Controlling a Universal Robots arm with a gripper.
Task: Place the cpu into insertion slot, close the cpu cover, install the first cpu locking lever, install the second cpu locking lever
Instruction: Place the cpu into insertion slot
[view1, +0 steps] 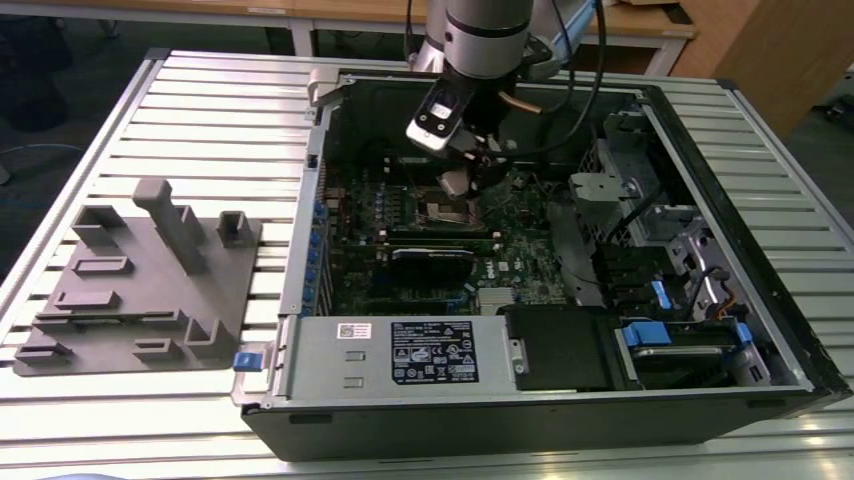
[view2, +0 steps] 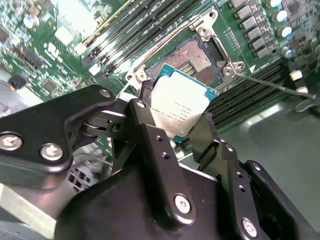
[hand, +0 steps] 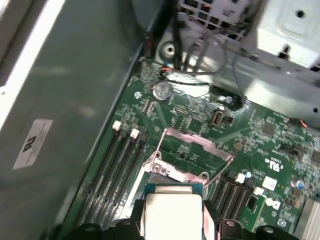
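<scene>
The gripper, jaws clamped on the cpu, holds it tilted just above the slot, hiding the slot's near corner.

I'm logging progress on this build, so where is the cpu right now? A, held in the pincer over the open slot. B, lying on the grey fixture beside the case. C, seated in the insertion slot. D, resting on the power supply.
A: in the second wrist view the pincer grips the cpu by its edges, and the insertion slot beyond it shows its bare pin field.
</scene>
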